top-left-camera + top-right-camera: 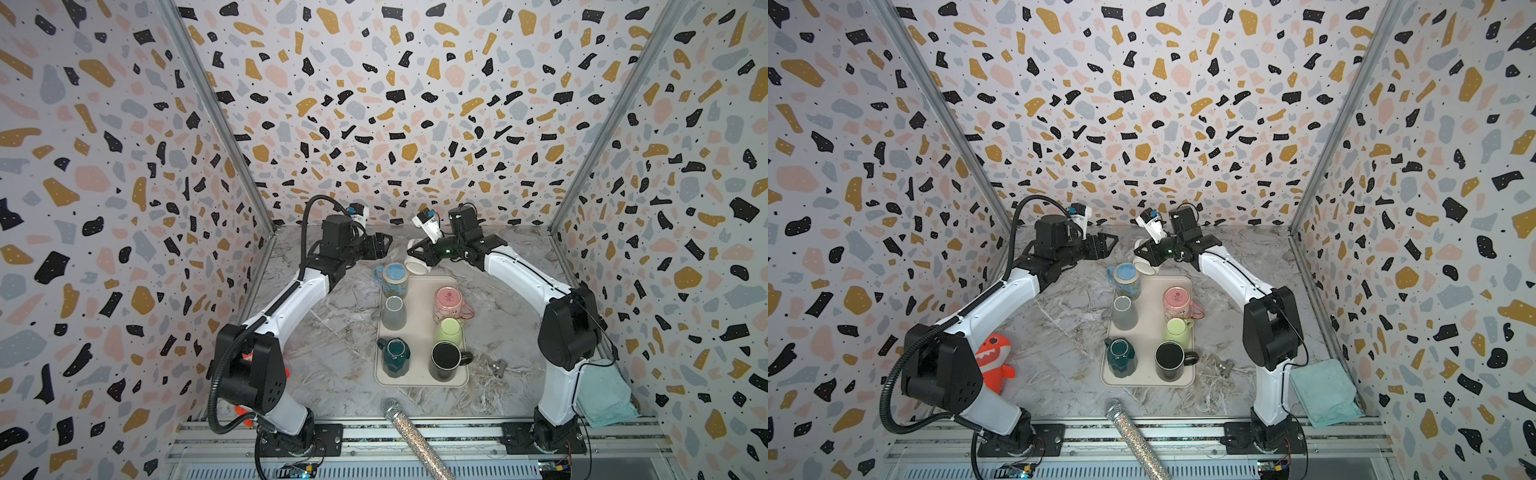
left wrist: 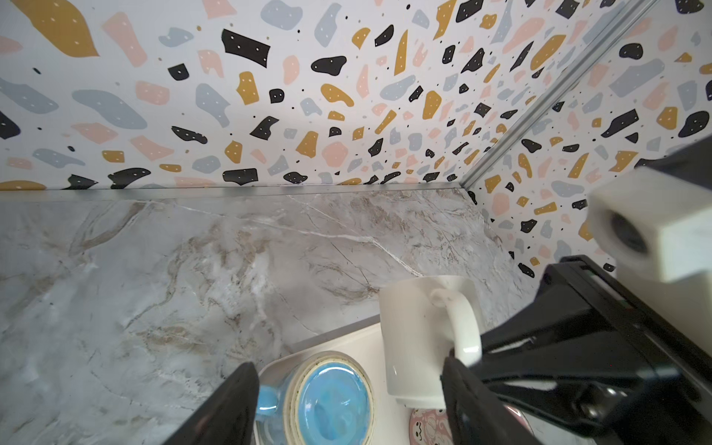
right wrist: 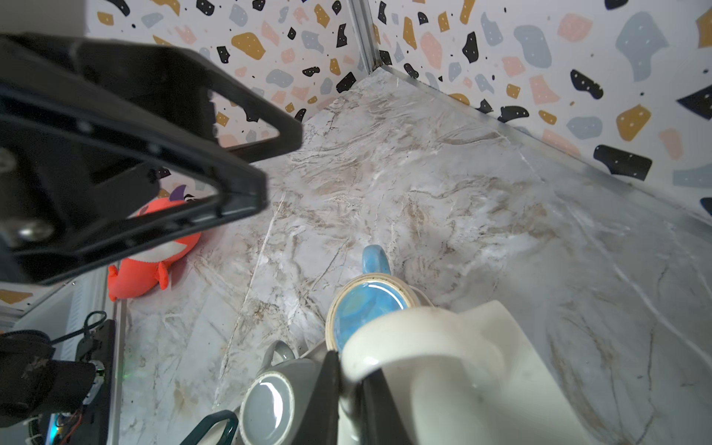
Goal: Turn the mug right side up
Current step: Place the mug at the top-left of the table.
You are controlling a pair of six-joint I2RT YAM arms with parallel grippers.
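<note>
You see the white mug (image 2: 416, 335) at the far end of the tray (image 1: 419, 365), its handle pinched by the right end effector (image 3: 352, 371). In both top views this end effector hides most of the mug, and which end is up you cannot tell. The left end effector (image 2: 346, 366) hangs released and empty near the blue mug (image 2: 331, 400).

White mug (image 2: 416, 339): glossy glazed ceramic. Blue mug (image 2: 331, 400): its glaze shines. Tray (image 1: 419, 299): matt beige plastic. Table (image 1: 332, 345): smooth, marble-patterned, with a faint sheen. Cloth (image 1: 602, 395): soft teal fabric. Microphone (image 1: 415, 440): rough with glitter. Plush toy (image 1: 994, 357): soft orange fabric.
</note>
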